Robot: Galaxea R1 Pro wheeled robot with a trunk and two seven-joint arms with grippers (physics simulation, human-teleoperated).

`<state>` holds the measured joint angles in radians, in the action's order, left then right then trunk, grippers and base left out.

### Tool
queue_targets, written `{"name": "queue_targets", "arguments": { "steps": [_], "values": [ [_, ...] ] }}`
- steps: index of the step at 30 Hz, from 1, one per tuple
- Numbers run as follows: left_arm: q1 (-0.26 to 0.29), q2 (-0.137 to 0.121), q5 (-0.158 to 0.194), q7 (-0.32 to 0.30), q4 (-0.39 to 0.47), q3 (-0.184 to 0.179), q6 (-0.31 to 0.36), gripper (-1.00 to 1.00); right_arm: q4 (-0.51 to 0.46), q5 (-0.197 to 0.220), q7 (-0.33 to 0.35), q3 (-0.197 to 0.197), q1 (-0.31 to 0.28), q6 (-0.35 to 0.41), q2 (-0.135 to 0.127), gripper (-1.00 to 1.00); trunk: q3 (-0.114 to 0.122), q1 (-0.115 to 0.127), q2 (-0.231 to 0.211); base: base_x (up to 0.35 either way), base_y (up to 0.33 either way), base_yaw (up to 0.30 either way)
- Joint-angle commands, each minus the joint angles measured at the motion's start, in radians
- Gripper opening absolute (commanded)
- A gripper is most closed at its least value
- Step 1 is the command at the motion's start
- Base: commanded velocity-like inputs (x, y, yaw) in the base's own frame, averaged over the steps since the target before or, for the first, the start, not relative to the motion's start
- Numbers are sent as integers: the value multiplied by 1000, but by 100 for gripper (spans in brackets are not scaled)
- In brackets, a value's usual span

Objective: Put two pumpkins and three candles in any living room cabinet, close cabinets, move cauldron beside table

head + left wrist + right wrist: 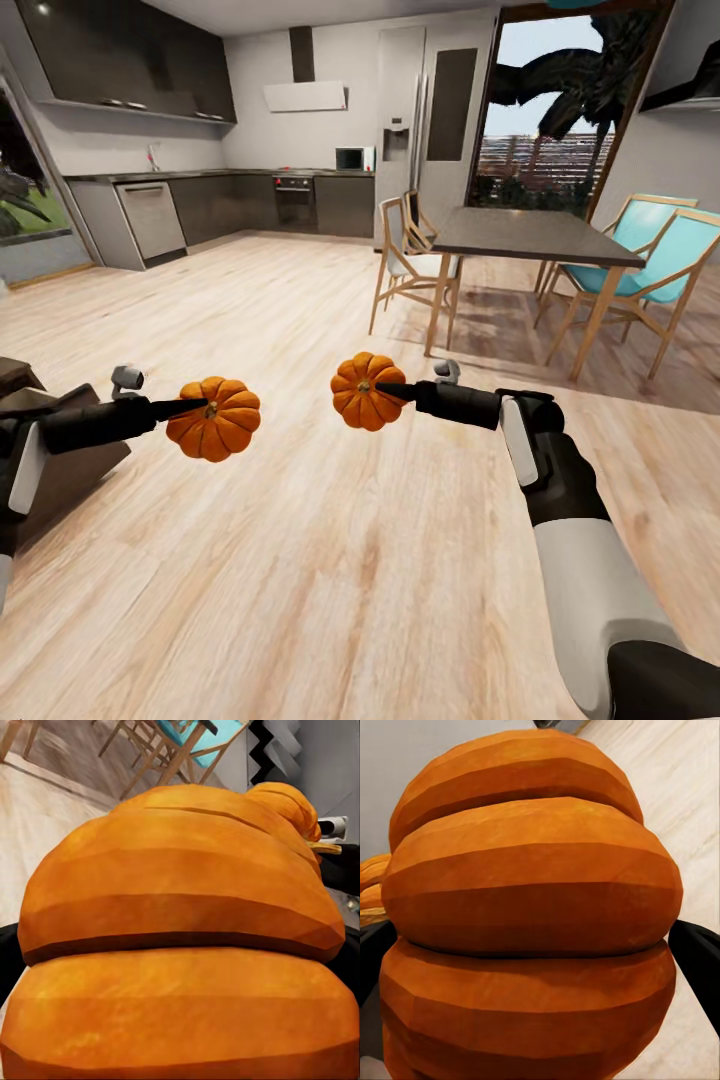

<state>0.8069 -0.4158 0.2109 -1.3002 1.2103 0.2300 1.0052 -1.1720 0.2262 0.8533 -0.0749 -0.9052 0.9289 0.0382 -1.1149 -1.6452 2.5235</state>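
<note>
Presently the left tool [190, 406] is gripping one pumpkin [214, 419], the right tool [392, 390] the other pumpkin [367, 391]; both are hanging over bare floor [330, 560], so slippage risks a drop.

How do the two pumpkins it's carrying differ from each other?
The left pumpkin sits lower in the head view and nearer the camera; the right pumpkin sits higher, closer to the dining table. The left claw holds one, the right claw the other. Both are orange, ribbed, similar in size, held above the wooden floor.
</note>
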Motion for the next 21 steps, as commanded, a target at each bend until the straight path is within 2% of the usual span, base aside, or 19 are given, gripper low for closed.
{"name": "queue_targets", "arguments": {
  "steps": [1,12,21],
  "values": [
    [0,0,2,-1,0,0,1,-100,1,9,3,0,0,4,0,-100,4,0,0,0,0,50],
    [0,2,2,-1,1,0,1,-100,1,8,3,1,0,4,2,-100,46,5,-3,0,0,11],
    [-2,3,6,-5,5,-2,1,-100,-2,7,3,3,0,5,3,-100,41,5,-3,0,0,240]
  ]
}}
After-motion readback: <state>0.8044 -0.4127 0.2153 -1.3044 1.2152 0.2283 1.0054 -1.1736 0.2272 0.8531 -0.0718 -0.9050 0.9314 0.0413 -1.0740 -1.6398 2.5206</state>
